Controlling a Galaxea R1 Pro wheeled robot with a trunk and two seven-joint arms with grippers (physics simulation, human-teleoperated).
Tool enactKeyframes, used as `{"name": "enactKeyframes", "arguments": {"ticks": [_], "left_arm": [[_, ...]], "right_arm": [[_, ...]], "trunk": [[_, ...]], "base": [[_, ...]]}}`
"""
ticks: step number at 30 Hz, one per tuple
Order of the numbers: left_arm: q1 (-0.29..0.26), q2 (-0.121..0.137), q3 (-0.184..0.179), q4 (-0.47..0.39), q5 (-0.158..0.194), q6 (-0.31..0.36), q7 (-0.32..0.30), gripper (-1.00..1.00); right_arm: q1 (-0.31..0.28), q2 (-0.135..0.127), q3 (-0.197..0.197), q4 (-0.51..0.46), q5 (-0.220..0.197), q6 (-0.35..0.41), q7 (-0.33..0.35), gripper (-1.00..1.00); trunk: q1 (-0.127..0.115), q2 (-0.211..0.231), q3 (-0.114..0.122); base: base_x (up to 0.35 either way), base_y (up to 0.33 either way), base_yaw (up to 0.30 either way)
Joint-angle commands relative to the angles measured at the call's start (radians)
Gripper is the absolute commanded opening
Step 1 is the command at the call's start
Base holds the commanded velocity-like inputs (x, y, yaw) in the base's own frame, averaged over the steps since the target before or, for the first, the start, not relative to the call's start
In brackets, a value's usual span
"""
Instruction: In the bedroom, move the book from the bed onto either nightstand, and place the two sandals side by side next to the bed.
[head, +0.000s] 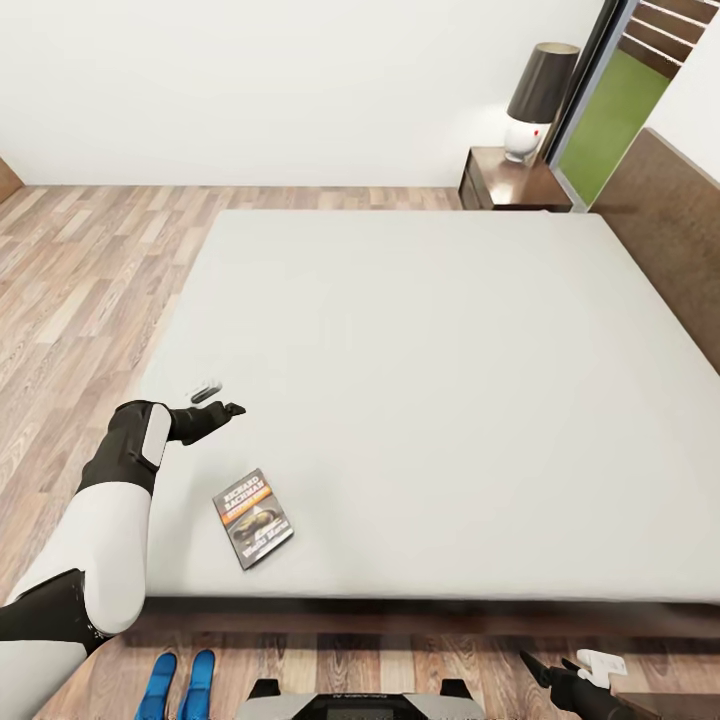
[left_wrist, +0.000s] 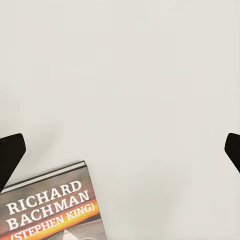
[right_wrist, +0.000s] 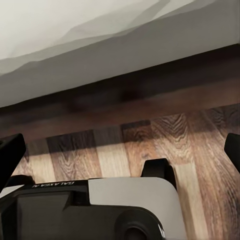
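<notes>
Book (head: 253, 518) lies flat on the bed (head: 420, 390) near its front edge, at 5 o'clock from the left jaws (head: 222, 409), which hover wide open and empty over the mattress. Both sandals (head: 180, 683) lie side by side on the floor (head: 80, 270) at 7 o'clock from the book. The right jaws (head: 545, 667), spread wide and empty, hang over the floor by the bed frame.

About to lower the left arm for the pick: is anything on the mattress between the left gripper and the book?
Nothing visible is. The left gripper hangs over bare mattress, jaws open, and the book lies flat near the bed's front edge, just beside and nearer the robot. Only plain grey surface lies between them.
</notes>
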Motion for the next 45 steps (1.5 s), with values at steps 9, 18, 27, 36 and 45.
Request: {"name": "enactKeyframes", "arguments": {"ticks": [9, 18, 27, 36, 45], "left_arm": [[-0.001, 0.0, 0.002, 0.0, 0.007, 0.006, 0.001, 1.0], [0.0, 0.0, 0.002, 0.0, 0.007, 0.006, 0.001, 1.0], [0.0, -0.001, 0.001, 0.0, 0.007, 0.006, 0.001, 1.0], [0.0, -0.001, 0.001, 0.0, 0.007, 0.006, 0.001, 1.0], [0.0, -0.001, 0.001, 0.0, 0.007, 0.005, 0.001, 1.0]], "right_arm": [[-0.002, 0.0, -0.005, 0.005, 0.0, -0.005, 0.006, 1.0], [-0.002, 0.0, -0.005, 0.005, 0.0, -0.005, 0.006, 1.0], [-0.002, 0.0, -0.005, 0.005, 0.0, -0.005, 0.006, 1.0], [-0.002, 0.0, -0.005, 0.005, 0.0, -0.005, 0.006, 1.0], [-0.002, 0.0, -0.005, 0.005, 0.0, -0.005, 0.006, 1.0]], "trunk": [[0.0, -0.001, -0.015], [0.0, -0.001, -0.029], [0.0, -0.001, -0.033], [0.0, -0.001, -0.033], [0.023, -0.043, -0.052]], "base": [[0.0, 0.0, 0.0], [0.0, 0.0, 0.0], [0.0, 0.0, 0.0], [0.0, 0.0, 0.0], [0.0, 0.0, 0.0]]}}
